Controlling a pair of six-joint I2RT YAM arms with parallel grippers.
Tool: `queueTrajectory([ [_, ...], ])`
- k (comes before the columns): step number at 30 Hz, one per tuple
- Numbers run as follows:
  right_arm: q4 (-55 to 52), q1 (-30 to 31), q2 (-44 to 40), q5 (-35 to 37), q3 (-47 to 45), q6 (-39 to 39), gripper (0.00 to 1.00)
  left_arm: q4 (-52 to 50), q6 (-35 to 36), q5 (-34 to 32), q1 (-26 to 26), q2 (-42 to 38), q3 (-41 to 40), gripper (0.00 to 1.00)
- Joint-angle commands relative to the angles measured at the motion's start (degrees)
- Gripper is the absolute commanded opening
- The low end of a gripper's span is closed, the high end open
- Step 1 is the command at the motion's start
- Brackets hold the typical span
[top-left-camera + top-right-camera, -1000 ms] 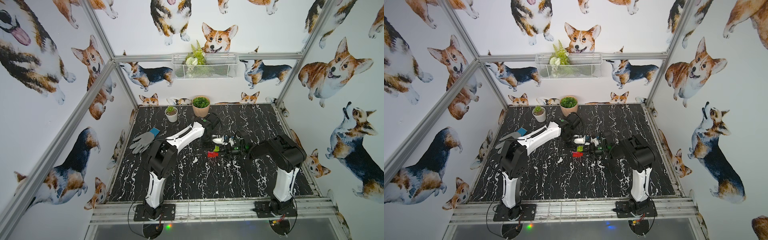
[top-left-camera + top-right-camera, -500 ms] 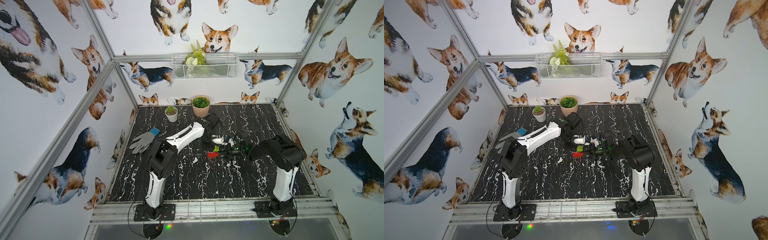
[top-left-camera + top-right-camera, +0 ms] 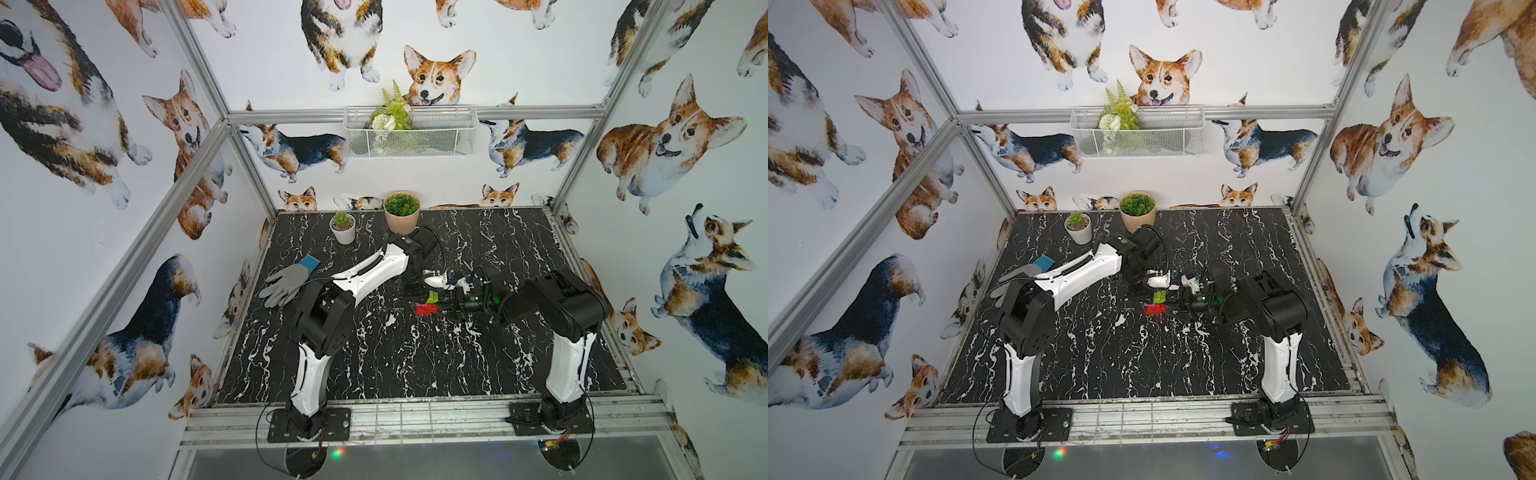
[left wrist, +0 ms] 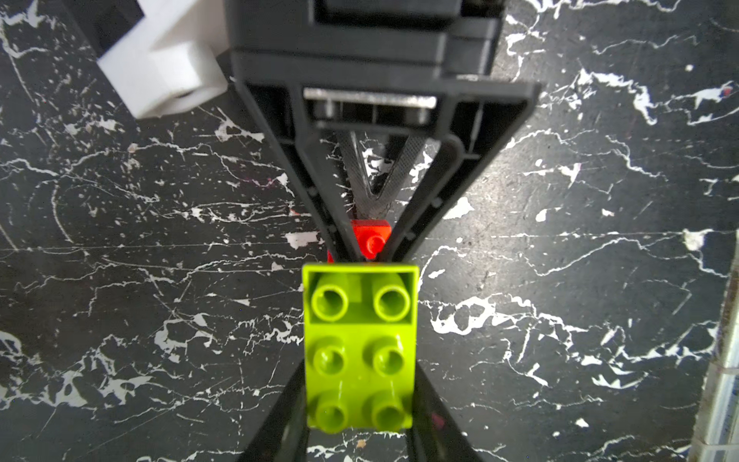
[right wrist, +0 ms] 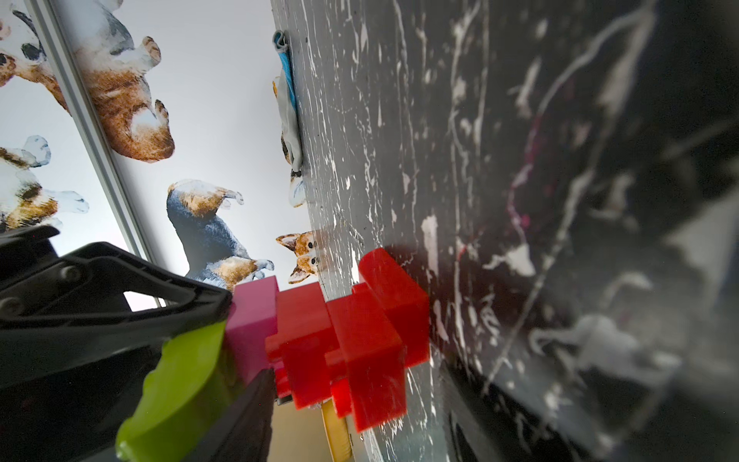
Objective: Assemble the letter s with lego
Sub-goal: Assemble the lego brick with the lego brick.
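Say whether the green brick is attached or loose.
Attached: the right wrist view shows the green brick seated against the pink brick, which runs into the stepped red bricks.

My stereo head: mounted high over near edge, tilted down toward far wall point(image 3: 540, 62), well back. In both top views I get whole table point(image 3: 415, 374); pair overlaps almost fully. Left wrist camera: faces straight down at table, very close, green brick point(image 4: 360, 348) filling centre. Right wrist camera: low beside table surface, rolled sideways, faces left wall point(image 5: 224, 100) past glove point(image 5: 290, 120), red bricks point(image 5: 360, 340) close up. Wrist views share green brick, red bricks; top views show same cluster tiny, mid-table.
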Motion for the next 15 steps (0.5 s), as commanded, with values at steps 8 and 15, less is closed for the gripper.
queueTrajectory([
  [8, 1.64, -1.06, 0.78, 1.93, -1.52, 3.60, 0.68, -0.70, 0.15, 1.27, 0.27, -0.85, -0.05, 0.45],
  [15, 2.17, -2.64, -0.21, 2.03, -2.84, 3.43, 0.68, -0.77, -0.29, 1.49, 0.57, -1.68, 0.22, 0.56],
])
